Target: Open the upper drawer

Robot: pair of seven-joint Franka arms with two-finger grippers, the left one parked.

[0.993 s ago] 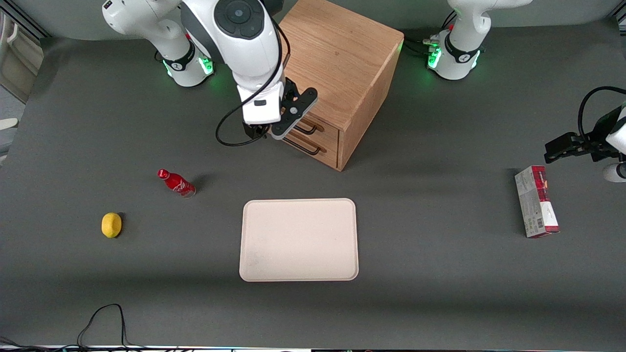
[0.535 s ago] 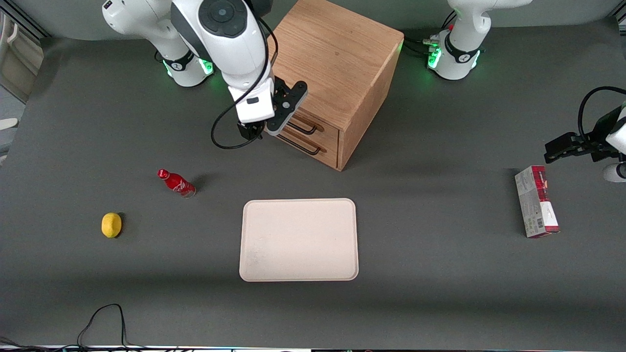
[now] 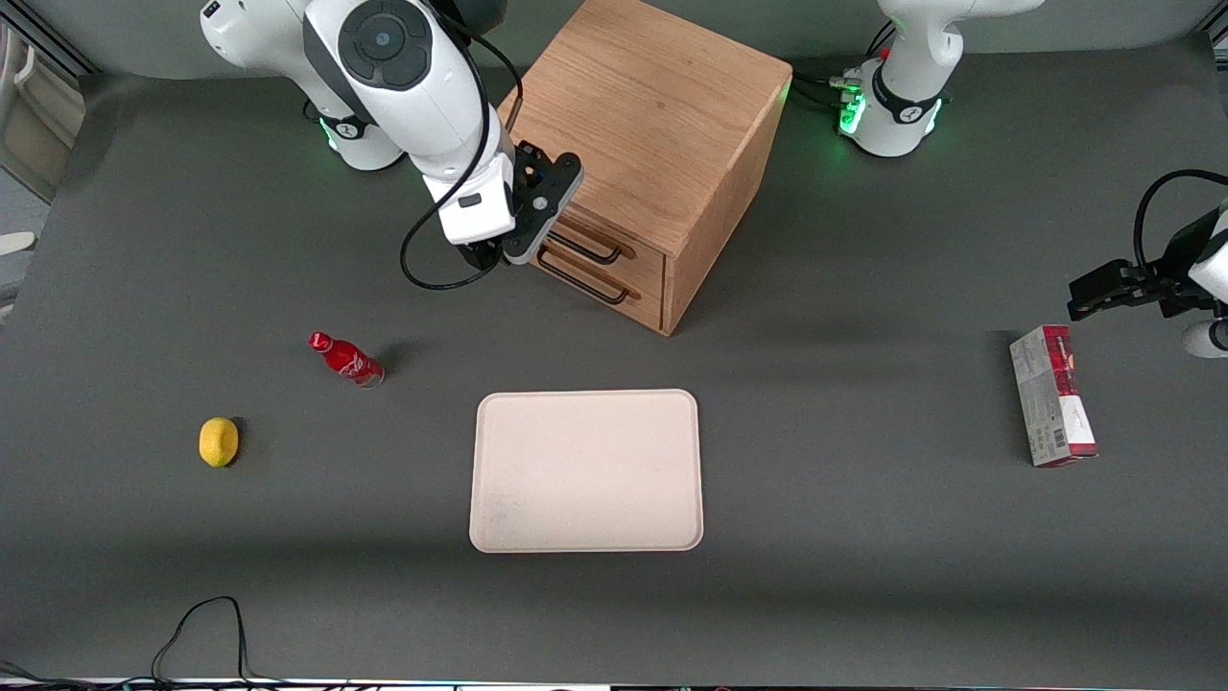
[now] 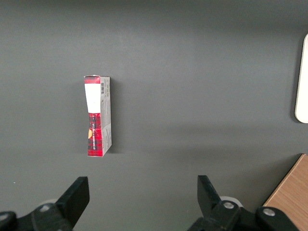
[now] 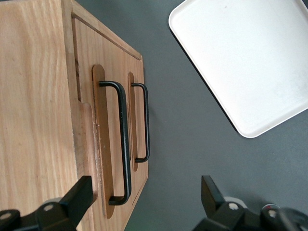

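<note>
A lemon [image 3: 219, 441] and a red bottle [image 3: 345, 358] lie toward the working arm's end of the table, well clear of the job. The gripper [image 3: 501, 251] hangs in front of the cabinet [image 3: 652, 125], fingers [image 5: 77, 197] spread wide and holding nothing, seemingly lined up to straddle the dark handle [image 5: 122, 144] of the upper drawer [image 3: 614, 251], which sits shut above its twin. The tray [image 3: 585, 470] lies nearer the front camera.
</note>
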